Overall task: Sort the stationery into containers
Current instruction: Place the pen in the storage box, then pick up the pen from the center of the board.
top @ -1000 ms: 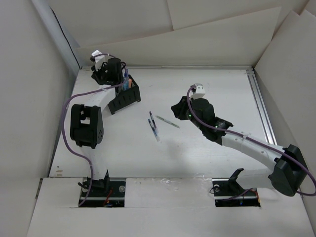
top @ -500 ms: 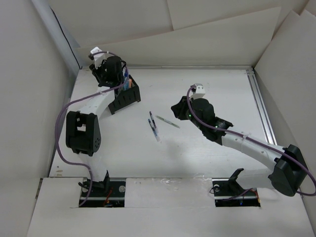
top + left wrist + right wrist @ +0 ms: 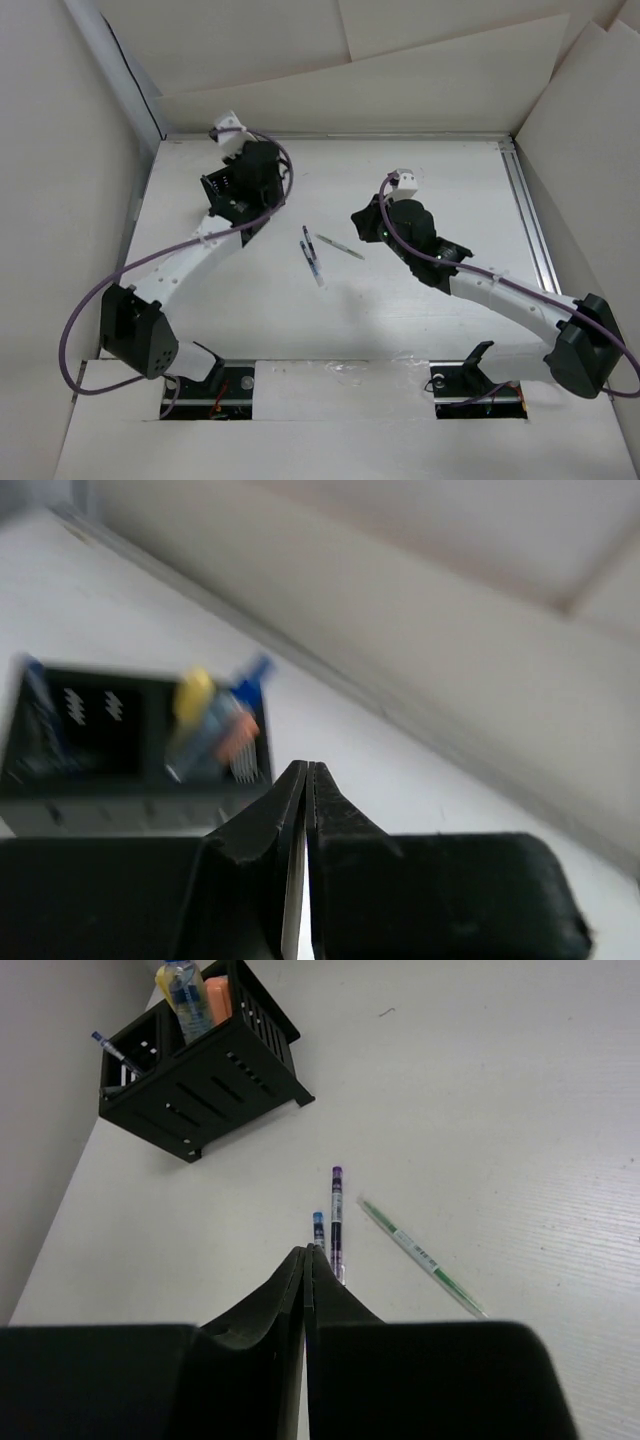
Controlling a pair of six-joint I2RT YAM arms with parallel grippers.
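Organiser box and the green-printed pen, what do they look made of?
Organiser box: probably moulded plastic, matte black, judging by its thin slotted walls and even dull surface. Green-printed pen: likely a clear or whitish plastic barrel with green markings; too small to be sure.

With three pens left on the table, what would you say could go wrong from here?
1. The right gripper is shut well above the table, off to the right of two pens lying almost side by side, the purple-capped pen and the blue-capped pen. A grasp at either may catch both or flick one away.
2. The left gripper, also shut, hangs close to the organiser. A low swing could knock it.
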